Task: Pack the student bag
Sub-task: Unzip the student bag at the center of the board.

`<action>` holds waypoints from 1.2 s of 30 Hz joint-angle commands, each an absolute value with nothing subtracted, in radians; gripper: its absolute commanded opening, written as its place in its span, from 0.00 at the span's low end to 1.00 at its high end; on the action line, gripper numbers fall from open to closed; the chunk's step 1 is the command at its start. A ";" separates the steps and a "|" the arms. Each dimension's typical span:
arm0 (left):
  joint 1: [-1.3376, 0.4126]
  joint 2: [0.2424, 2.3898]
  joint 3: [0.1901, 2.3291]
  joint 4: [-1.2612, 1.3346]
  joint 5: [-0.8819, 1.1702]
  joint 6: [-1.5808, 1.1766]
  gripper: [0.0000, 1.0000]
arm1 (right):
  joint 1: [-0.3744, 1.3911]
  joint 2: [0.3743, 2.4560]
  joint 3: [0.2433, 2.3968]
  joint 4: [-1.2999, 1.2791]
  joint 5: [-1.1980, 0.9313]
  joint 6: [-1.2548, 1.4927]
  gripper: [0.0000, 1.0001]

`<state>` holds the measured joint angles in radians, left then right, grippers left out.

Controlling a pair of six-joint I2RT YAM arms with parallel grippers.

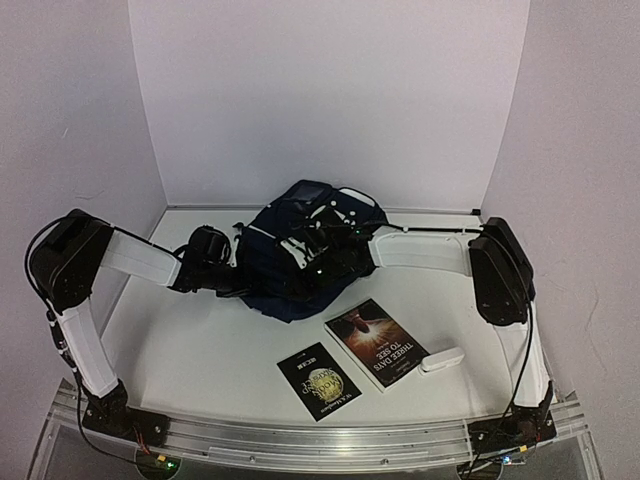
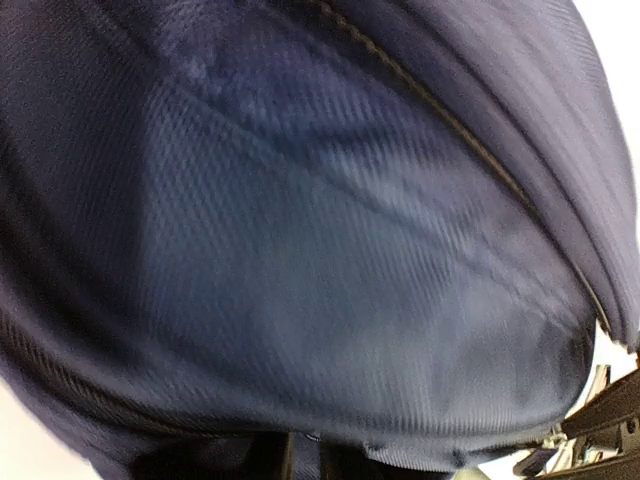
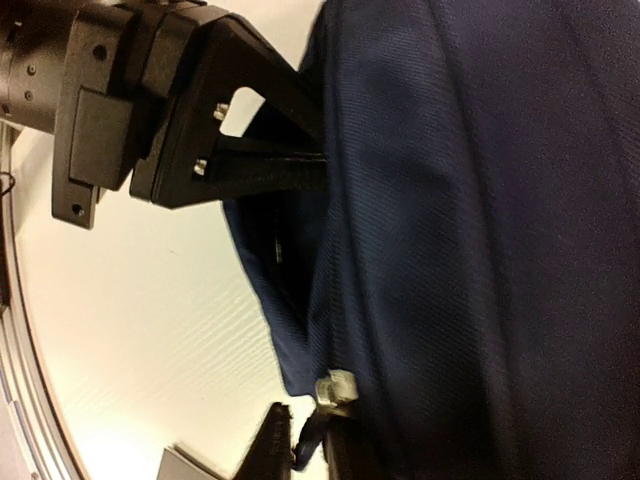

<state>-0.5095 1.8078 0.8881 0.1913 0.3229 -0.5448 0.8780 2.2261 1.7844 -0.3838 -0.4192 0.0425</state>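
Blurred navy fabric of the student bag (image 1: 300, 275) fills the left wrist view and hides that arm's own tips. The bag lies slumped at the back middle of the counter (image 1: 200, 350). Seen from the right wrist, the left fingers (image 3: 275, 85) are clenched on a fold at the bag's edge. The right fingers (image 3: 272, 445) are cut off at the frame's bottom beside a white buckle (image 3: 336, 385), so I cannot tell whether they grip. The 2 arms reach inward from opposite sides, forearms low.

Both arms reach inward, the left pincer (image 3: 316, 166) pinched nearly closed, the right pincer (image 3: 308, 445) opposite.
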 commanded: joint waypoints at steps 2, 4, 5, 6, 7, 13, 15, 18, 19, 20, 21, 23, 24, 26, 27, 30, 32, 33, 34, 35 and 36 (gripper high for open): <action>-0.543 1.645 0.812 0.250 0.304 -0.544 0.24 | 0.906 2.170 1.784 -0.296 -0.471 0.061 0.35; -0.543 1.599 0.791 0.254 0.305 -0.530 0.34 | 0.898 2.129 1.743 -0.296 -0.480 0.048 0.44; -0.543 1.580 0.783 0.254 0.312 -0.524 0.37 | 0.892 2.107 1.727 -0.296 -0.484 0.043 0.45; -0.544 1.563 0.780 0.252 0.322 -0.517 0.39 | 0.883 2.084 1.709 -0.296 -0.490 0.037 0.45; -0.546 1.550 0.778 0.251 0.330 -0.509 0.40 | 0.876 2.063 1.693 -0.296 -0.495 0.031 0.46; -0.582 1.522 0.812 0.226 0.342 -0.462 0.43 | 0.797 1.950 1.626 -0.301 -0.511 0.017 0.50; -0.593 1.535 0.837 0.198 0.334 -0.443 0.43 | 0.764 1.933 1.612 -0.302 -0.518 0.020 0.50; -0.603 1.539 0.851 0.190 0.322 -0.433 0.45 | 0.720 1.921 1.587 -0.303 -0.500 0.015 0.49; -0.606 1.542 0.857 0.188 0.322 -0.431 0.46 | 0.711 1.921 1.580 -0.304 -0.492 0.011 0.49; -0.610 1.550 0.868 0.178 0.322 -0.426 0.46 | 0.708 1.920 1.571 -0.304 -0.479 0.009 0.49; -0.615 1.560 0.881 0.163 0.322 -0.420 0.47 | 0.707 1.922 1.565 -0.303 -0.470 -0.006 0.48; -0.626 1.582 0.908 0.132 0.320 -0.406 0.47 | 0.707 1.932 1.558 -0.306 -0.459 -0.026 0.48; -0.630 1.594 0.919 0.121 0.320 -0.401 0.47 | 0.707 1.938 1.559 -0.308 -0.458 -0.026 0.48; -0.643 1.611 0.943 0.095 0.323 -0.389 0.47 | 0.707 1.948 1.560 -0.310 -0.452 -0.029 0.47; -0.649 1.620 0.953 0.082 0.323 -0.382 0.47 | 0.707 1.954 1.560 -0.311 -0.450 -0.030 0.47; -0.664 1.665 0.999 0.021 0.314 -0.366 0.48 | 0.707 1.966 1.558 -0.314 -0.444 -0.032 0.47; -0.676 1.693 1.030 -0.027 0.297 -0.350 0.48 | 0.709 1.976 1.555 -0.316 -0.437 -0.034 0.47; -0.683 1.702 1.041 -0.043 0.292 -0.344 0.48 | 0.708 1.982 1.554 -0.317 -0.432 -0.034 0.48; -0.689 1.712 1.052 -0.057 0.289 -0.339 0.48 | 0.708 1.987 1.553 -0.318 -0.427 -0.034 0.48; -0.695 1.723 1.063 -0.067 0.287 -0.336 0.48 | 0.709 1.993 1.550 -0.318 -0.422 -0.035 0.48; -0.699 1.731 1.071 -0.080 0.275 -0.333 0.48 | 0.709 2.000 1.548 -0.320 -0.415 -0.036 0.48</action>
<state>-0.6792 1.6981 1.0046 0.0056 0.3091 -0.3760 0.7074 1.9603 1.5570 -0.3222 -0.4540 -0.0224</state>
